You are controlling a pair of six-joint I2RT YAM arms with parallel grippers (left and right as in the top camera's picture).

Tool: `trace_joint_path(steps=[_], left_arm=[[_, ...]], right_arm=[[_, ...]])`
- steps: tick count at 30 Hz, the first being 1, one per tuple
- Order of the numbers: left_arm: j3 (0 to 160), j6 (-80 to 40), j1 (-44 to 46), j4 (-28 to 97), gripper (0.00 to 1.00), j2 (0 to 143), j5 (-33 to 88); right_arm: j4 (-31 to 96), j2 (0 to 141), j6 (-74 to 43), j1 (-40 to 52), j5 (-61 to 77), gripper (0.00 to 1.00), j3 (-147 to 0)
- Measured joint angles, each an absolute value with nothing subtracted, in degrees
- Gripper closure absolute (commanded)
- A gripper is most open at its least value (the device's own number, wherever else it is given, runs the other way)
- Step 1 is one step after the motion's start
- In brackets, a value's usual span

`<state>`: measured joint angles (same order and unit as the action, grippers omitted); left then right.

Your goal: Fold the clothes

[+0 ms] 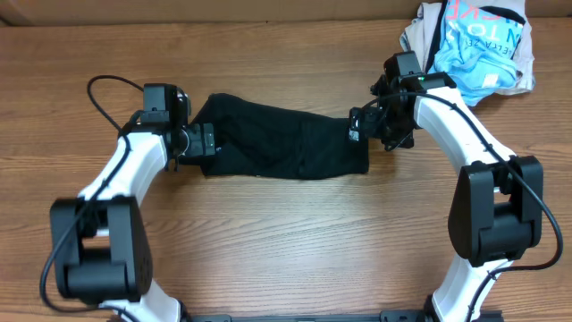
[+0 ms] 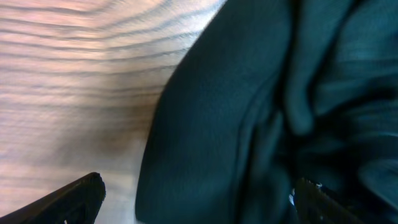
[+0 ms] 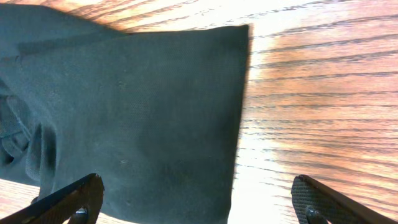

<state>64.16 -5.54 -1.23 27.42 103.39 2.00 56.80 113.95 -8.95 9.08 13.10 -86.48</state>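
**Twin Arms in White Shells and Black Joints**

The left arm [image 1: 121, 170], at the left of the overhead frame, and the right arm [image 1: 456, 121] opposite wear glossy white link shells between boxy black joint housings. A thin black cable [image 1: 105, 79] loops by the left wrist; a second cable [image 1: 554, 224] curves round the right elbow block. A green light [image 1: 418, 79] glows on the right wrist. The right end effector [image 3: 198, 186] shows matte black fingertips [image 3: 68, 200].
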Motion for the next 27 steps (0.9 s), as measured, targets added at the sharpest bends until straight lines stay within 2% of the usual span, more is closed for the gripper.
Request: trace_joint_path(steps=[6,12,13,16,19,20,23,27], left_arm=[[64.16,1.17,-3.18,25.45,0.01,107.66,5.34],[64.16,6.81,-3.86,23.70,0.15,108.14,11.03],[64.18,7.51,-3.86,23.46,0.19,108.66,11.90],[65.08,8.99,-3.86,22.61,0.42,110.37,13.06],[66.35,9.50,-4.01,22.68,0.78,111.74,13.17],[66.67,9.17,-4.14,23.00,0.96,112.01,12.97],[67.26,6.76,-4.62,24.34,0.96,112.31,11.11],[69.95,1.28,-5.06,32.45,0.96,112.31,6.04]], right_arm=[[56.60,113.93,-8.23,9.13,13.08,0.00,-86.48],[56.12,113.93,-7.84,9.15,13.06,0.00,-86.48],[56.16,113.93,-7.81,9.15,13.10,0.00,-86.48],[56.14,113.93,-7.79,9.15,13.10,0.03,-86.48],[56.36,113.93,-7.81,9.15,13.10,0.05,-86.48],[56.58,113.93,-7.86,9.15,13.08,0.06,-86.48],[56.71,113.93,-7.77,9.15,13.10,0.07,-86.48],[56.80,113.93,-7.73,9.15,13.08,0.07,-86.48]])
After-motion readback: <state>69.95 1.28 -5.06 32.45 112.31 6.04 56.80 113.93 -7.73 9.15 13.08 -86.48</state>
